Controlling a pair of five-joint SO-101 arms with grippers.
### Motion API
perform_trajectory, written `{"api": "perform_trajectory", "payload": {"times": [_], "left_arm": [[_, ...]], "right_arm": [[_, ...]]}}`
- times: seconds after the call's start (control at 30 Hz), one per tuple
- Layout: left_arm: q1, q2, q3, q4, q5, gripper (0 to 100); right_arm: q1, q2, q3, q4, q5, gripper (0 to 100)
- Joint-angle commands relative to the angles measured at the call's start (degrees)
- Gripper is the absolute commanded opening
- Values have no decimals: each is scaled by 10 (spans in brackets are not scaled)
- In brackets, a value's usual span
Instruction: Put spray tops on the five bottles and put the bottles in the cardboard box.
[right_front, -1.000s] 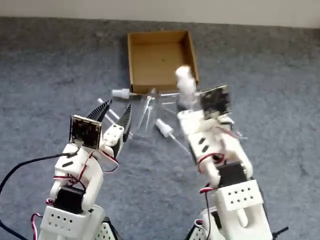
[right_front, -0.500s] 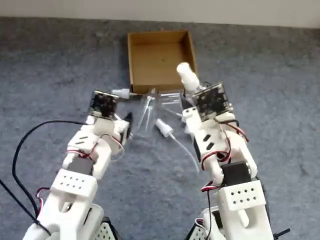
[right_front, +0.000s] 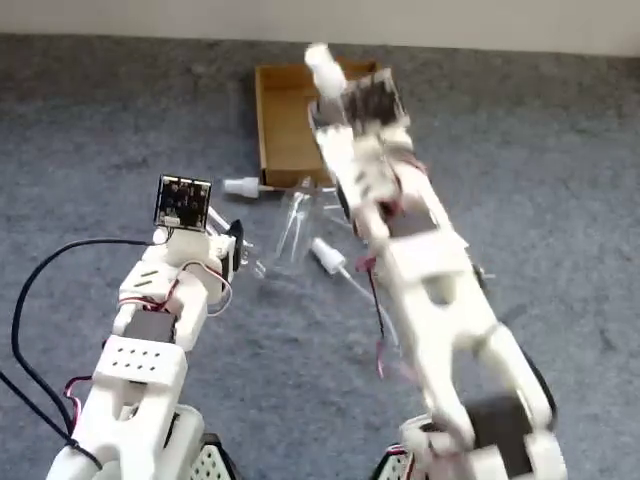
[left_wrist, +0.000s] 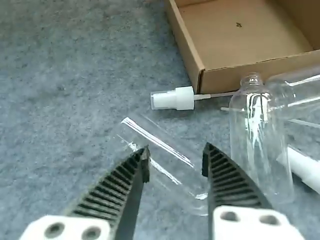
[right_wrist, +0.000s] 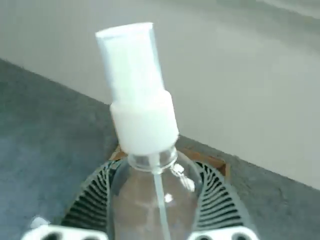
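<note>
The right gripper (right_wrist: 157, 180) holds a capped bottle (right_wrist: 142, 120) tightly over the cardboard box (right_front: 262, 120). The left gripper (left_wrist: 174, 157) is open over a clear bottle (left_wrist: 150, 142) on the carpet (left_wrist: 60, 75).

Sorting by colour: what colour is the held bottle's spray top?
White spray top; right wrist view shows it best.

You have clear, glossy plastic bottles (left_wrist: 257, 135), smooth white plastic spray tops (left_wrist: 172, 98), a matt cardboard box (left_wrist: 240, 30) at twelve o'clock and a rough grey carpeted worktop (right_front: 120, 130).
</note>
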Motion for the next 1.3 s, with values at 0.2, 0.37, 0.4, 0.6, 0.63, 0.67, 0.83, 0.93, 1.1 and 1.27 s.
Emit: {"api": "perform_trajectory", "payload": {"times": [0.2,0.37,0.4,0.6,0.63,0.67,0.83,0.93,1.1,1.27], "left_arm": [[-5,7,-17,0,-5,160],[-4,7,-14,-1,-5,160],[-4,7,-14,-1,-5,160],[-4,7,-13,-1,-5,160],[-4,7,-13,-1,-5,160],[-4,7,-13,-1,-5,160],[-4,7,-12,-1,-5,160],[-4,7,-12,-1,-5,160],[-4,7,-12,-1,-5,160],[3,7,-11,-1,-5,160]], "right_arm": [[-22,303,-330,-14,-14,4],[-23,359,-356,-19,-100,4],[-23,367,-360,-19,-125,4],[-22,388,-337,-93,-178,4],[-22,388,-322,-95,-178,4],[-22,388,-309,-95,-178,4],[-20,388,-249,-101,-138,4],[-22,387,-209,-125,-95,4],[-22,342,-120,-160,-91,4],[-21,259,-15,-163,-91,4]]}}
